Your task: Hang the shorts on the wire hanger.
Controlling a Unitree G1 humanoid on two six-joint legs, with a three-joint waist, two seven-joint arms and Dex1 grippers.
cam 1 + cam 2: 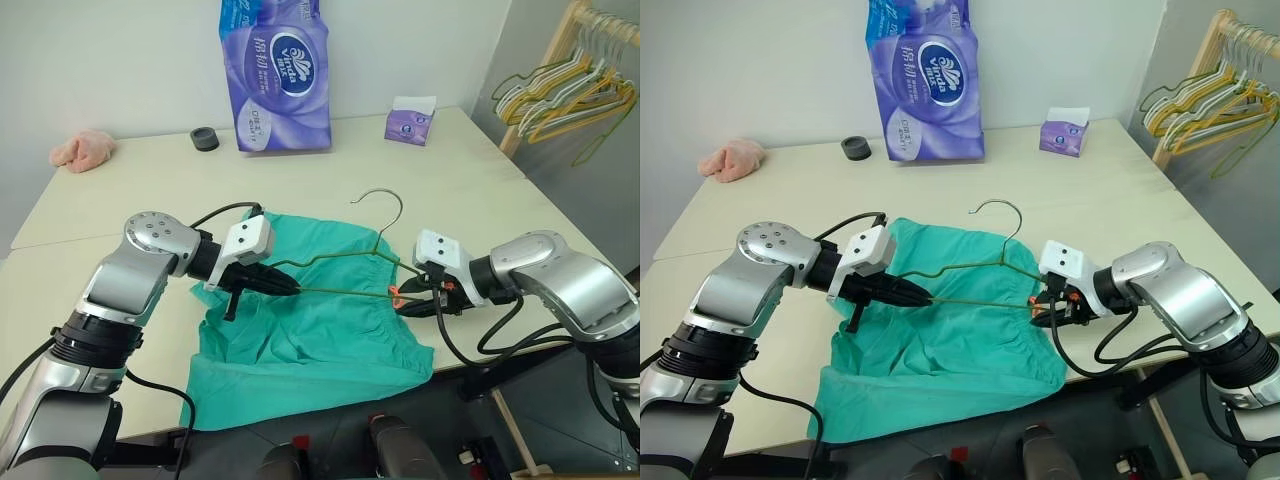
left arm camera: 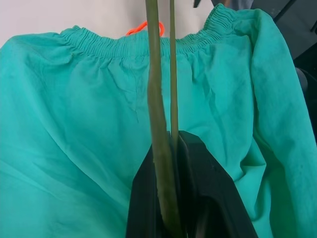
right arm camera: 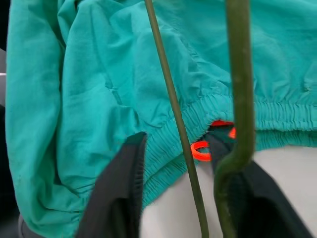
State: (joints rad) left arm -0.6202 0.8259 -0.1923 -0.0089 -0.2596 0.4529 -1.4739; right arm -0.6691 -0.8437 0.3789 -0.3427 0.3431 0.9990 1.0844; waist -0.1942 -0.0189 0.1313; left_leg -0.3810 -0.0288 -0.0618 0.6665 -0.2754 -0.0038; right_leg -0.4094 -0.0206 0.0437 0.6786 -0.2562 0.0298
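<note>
Shorts (image 1: 300, 330) lie flat on table (image 1: 120, 190), waistband toward our right claw (image 1: 418, 300), legs toward left. Wire hanger (image 1: 345, 270) floats just above fabric, long bar running left-right between our claws. Left claw (image 1: 285, 285) clenched on hanger's left corner. Right claw part-spread at waistband beside orange tag (image 1: 397, 295), hanger's right corner between its fingers; we cannot tell if anything is gripped. We judge right arm nearer waistband opening.

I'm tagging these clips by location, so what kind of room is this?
Probably an indoor laundry-practice or test room: a pale table against a plain wall, a wooden rack of spare hangers at one side, and a pack of toilet rolls with a tissue box.
</note>
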